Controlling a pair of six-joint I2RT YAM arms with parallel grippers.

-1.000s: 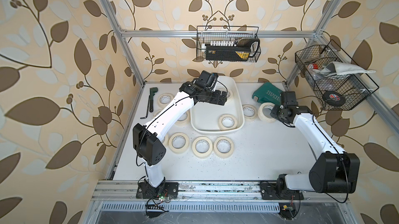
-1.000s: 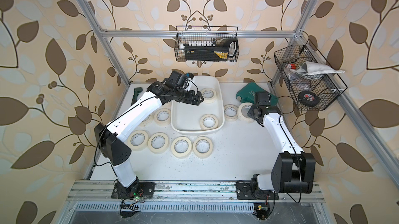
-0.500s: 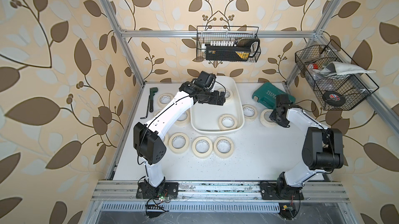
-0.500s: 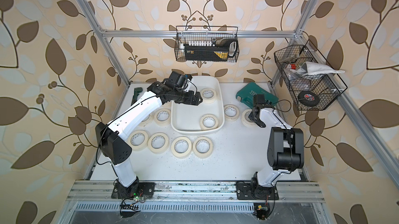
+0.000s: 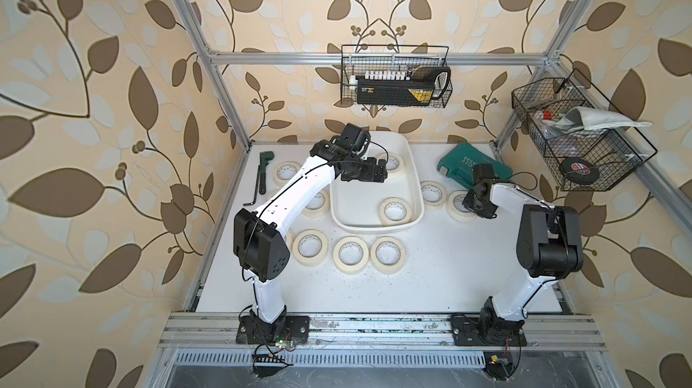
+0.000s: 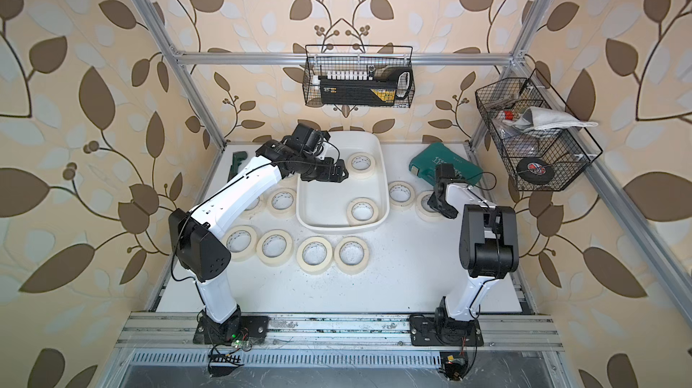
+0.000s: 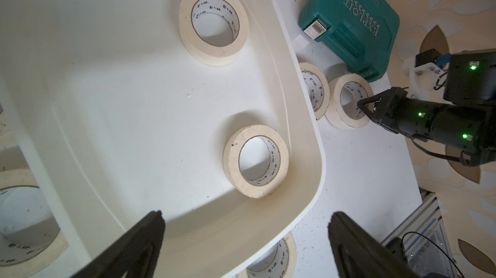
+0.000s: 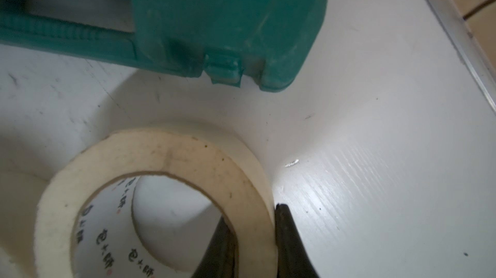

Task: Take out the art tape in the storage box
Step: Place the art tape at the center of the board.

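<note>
The storage box (image 5: pixel 359 199) (image 6: pixel 325 202) is a white tub at the back middle of the table. Two cream art tape rolls lie in it, one at the far end (image 5: pixel 397 162) (image 7: pixel 214 56) and one at the near right corner (image 5: pixel 395 202) (image 7: pixel 232 172). My left gripper (image 5: pixel 382 172) (image 6: pixel 342 172) (image 7: pixel 247 215) hovers open over the box with nothing between its fingers. My right gripper (image 5: pixel 472 207) (image 6: pixel 438 210) (image 8: pixel 252 215) is shut on the wall of a roll (image 5: pixel 455 214) (image 8: pixel 161 153) lying on the table right of the box.
A teal tool case (image 5: pixel 473 165) lies just behind the right gripper. Another roll (image 5: pixel 432 184) sits between the held roll and the box. Several rolls lie in front of and left of the box. A wrench (image 5: pixel 262 176) lies far left. Wire baskets (image 5: pixel 397 79) (image 5: pixel 576 143) hang on the walls.
The right arm has lowered its gripper, bringing the held roll down to the table. The left gripper has barely moved.
</note>
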